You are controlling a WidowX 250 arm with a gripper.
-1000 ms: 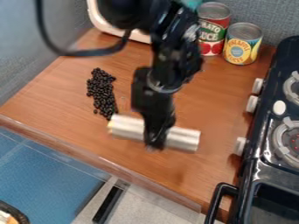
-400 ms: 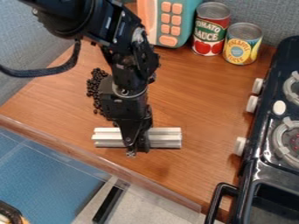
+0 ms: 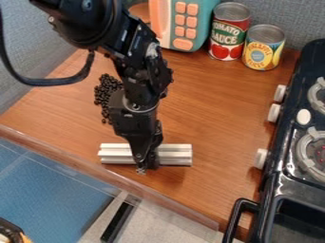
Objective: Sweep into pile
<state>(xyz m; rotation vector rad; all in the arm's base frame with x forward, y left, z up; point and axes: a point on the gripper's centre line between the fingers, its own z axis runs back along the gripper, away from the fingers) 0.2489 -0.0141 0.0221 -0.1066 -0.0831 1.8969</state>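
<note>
My gripper (image 3: 143,163) is closed on the silver ribbed bar (image 3: 175,154), held crosswise at the near left of the wooden counter (image 3: 203,114). The black beans (image 3: 107,92) lie farther off, at left, partly behind my arm, in a long, ragged patch. Finding: tool secured; beans bunched but not neatly piled; gathering in their loose ends appears outstanding

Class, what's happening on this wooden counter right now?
A black robot arm holds a silvery ridged bar crosswise in its gripper, near the counter's front edge. The small black beans lie in an elongated cluster farther back, partly hidden by the arm. The job is sweeping them into a pile; the bar isn't at the visible beans.
</note>
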